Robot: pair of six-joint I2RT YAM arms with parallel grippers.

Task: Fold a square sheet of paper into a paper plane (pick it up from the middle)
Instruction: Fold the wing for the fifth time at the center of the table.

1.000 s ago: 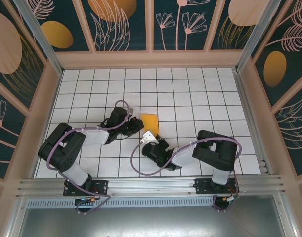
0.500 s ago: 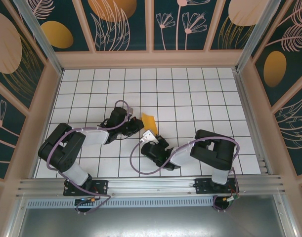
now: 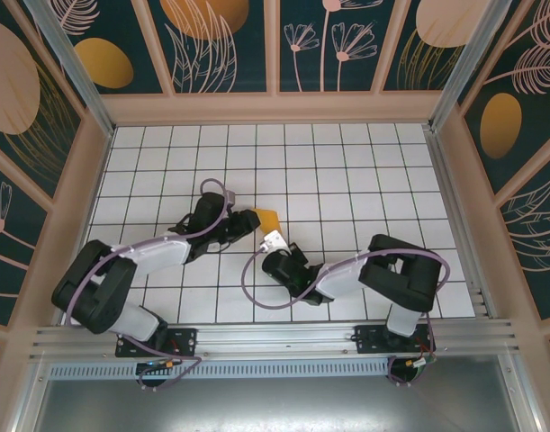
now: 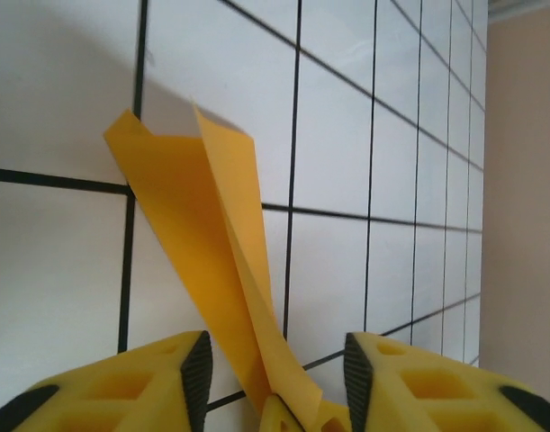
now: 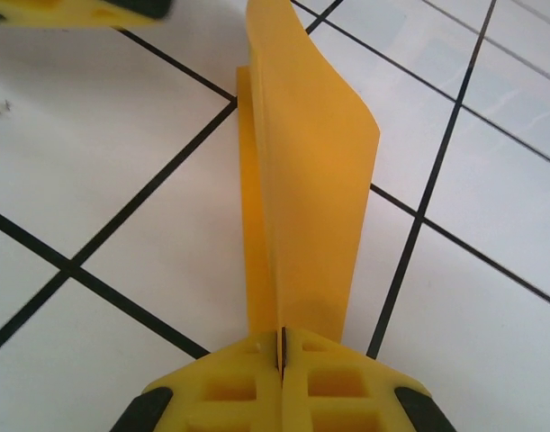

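The sheet of paper (image 5: 302,180), folded and standing on edge, is pinched at its near end by the right gripper (image 5: 282,349), jaws pressed tight on it. The left gripper (image 4: 276,364) stands part open, with the paper loose between its fingers (image 4: 198,364). The left should probably close squarely on the fold while the right holds firm. Beyond lies the tiled table (image 5: 491,270); the likeliest hindrance is the grippers crowding each other.

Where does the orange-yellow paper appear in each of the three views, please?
Top external: the paper is near the table's centre, between the two wrists.
Left wrist: the paper is mid-frame, reaching up from between the fingers of the open left gripper.
Right wrist: the paper is mid-frame, standing up from the shut right gripper.
Shared landmark: the white tiled table with black grid lines.
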